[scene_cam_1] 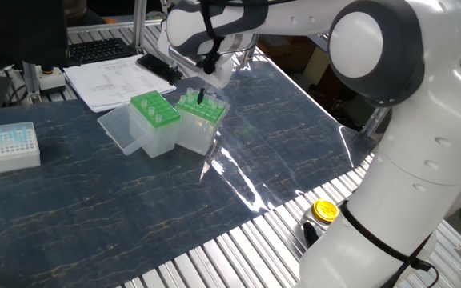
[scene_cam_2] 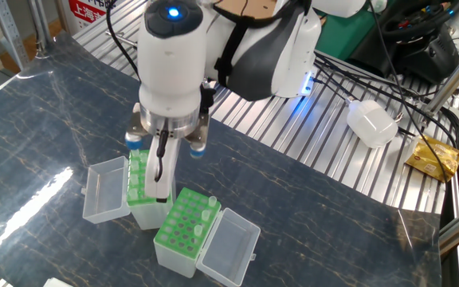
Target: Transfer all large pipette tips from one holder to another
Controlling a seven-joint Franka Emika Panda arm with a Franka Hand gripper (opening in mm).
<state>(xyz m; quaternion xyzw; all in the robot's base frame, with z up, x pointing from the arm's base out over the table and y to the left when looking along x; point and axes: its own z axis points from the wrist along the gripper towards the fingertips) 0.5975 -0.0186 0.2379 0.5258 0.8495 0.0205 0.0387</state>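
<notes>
In one fixed view, the white Franka arm [scene_cam_1: 390, 96] reaches into the upper centre of the frame, its gripper [scene_cam_1: 201, 98] lowered onto the right-hand green tip holder [scene_cam_1: 198, 110], one of two open boxes side by side with the left-hand green tip holder [scene_cam_1: 154, 110]. The dark fingers [scene_cam_1: 202, 94] stand just above the rack's top; whether they grip a tip cannot be told. A small white box [scene_cam_1: 8, 146] sits at the left edge

In the other fixed view, the gripper [scene_cam_2: 159, 185] hangs left of centre over the far holder [scene_cam_2: 138, 182], fingers wide open among the large pipette tips [scene_cam_2: 134, 156] standing there. More tips [scene_cam_2: 208, 206] stand in the near holder [scene_cam_2: 183, 231], lower centre
</notes>
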